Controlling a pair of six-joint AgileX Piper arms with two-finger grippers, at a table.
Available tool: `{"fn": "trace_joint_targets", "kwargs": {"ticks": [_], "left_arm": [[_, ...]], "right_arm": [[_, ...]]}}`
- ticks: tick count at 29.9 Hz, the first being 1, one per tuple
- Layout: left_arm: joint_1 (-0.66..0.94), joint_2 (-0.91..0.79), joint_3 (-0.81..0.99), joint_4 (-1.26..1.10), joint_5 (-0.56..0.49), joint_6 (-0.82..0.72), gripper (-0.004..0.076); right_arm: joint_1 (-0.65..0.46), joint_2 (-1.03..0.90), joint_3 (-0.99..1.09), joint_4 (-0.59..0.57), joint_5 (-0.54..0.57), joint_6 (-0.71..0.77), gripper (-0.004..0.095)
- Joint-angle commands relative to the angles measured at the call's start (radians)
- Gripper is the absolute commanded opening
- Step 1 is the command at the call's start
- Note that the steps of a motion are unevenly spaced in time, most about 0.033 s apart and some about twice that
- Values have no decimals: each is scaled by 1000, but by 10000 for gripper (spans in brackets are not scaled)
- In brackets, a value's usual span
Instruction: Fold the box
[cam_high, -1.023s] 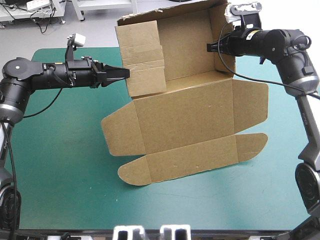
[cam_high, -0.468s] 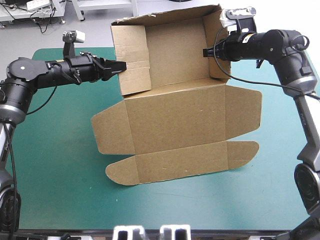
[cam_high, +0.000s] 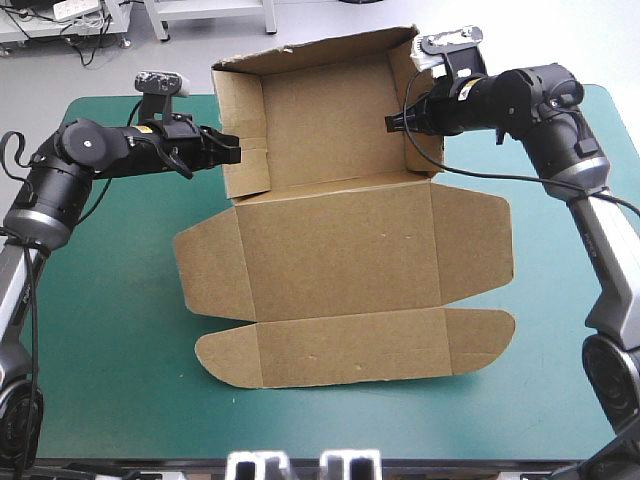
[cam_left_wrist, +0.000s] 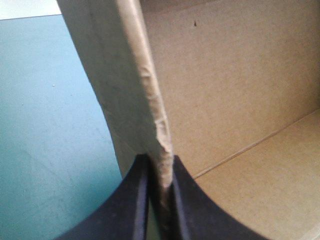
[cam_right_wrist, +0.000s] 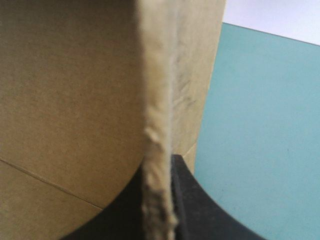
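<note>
The brown box (cam_high: 340, 260) lies partly formed on the teal-green cover, its rear part raised into a back wall with two side walls, its lid and flaps flat toward the front. My left gripper (cam_high: 232, 150) is shut on the left side wall (cam_left_wrist: 135, 85), whose edge runs between the black fingers (cam_left_wrist: 131, 200). My right gripper (cam_high: 393, 122) is shut on the right side wall (cam_right_wrist: 165, 100), with one finger (cam_right_wrist: 187, 200) visible beside the board's edge.
The teal-green cover (cam_high: 110, 320) shows bare at the left, front and far right of the box. The raised back wall stands near the table's far edge. The curved front flap (cam_high: 350, 350) lies flat toward the near edge.
The left side wall has swung outward and toward the left, and the whole box has slid left and nearer. The side walls now stand more squarely to the back wall.
</note>
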Motion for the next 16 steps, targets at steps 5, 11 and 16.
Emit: {"fn": "trace_joint_targets", "kwargs": {"ticks": [5,11,16], "left_arm": [[-22,-49,-36,-82,36,-41,-10],[-63,-36,-36,229,83,-179,-10],[-103,-18,-36,356,88,-269,-10]], "right_arm": [[29,-45,-24,7,172,58,-23],[29,-11,-10,-17,277,92,-23],[29,45,52,3,258,142,-23]]}}
